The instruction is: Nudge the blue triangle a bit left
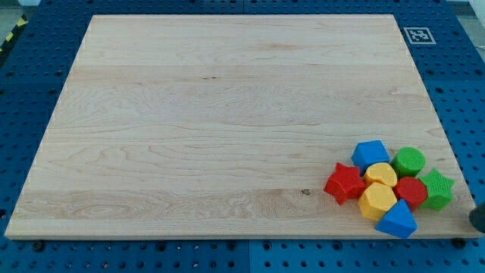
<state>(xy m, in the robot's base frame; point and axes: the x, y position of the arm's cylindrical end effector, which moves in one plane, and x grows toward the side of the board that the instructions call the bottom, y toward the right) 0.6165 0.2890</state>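
Note:
The blue triangle [397, 221] lies at the bottom right of the wooden board [212, 129], close to the board's bottom edge. It touches the yellow hexagon [377, 201] up-left of it and sits just below the red circle [411, 191]. A dark rounded shape at the view's right edge looks like my tip [477, 221]. It is to the right of the blue triangle, apart from it, and just below the green star [437, 189]. The rest of the rod is cut off by the view's edge.
The other blocks are packed in one cluster above the triangle: a red star [345, 183], a blue block [370, 154], a yellow block [380, 174] and a green round block [409, 161]. A black-and-white marker tag [418, 35] sits at the board's top right corner.

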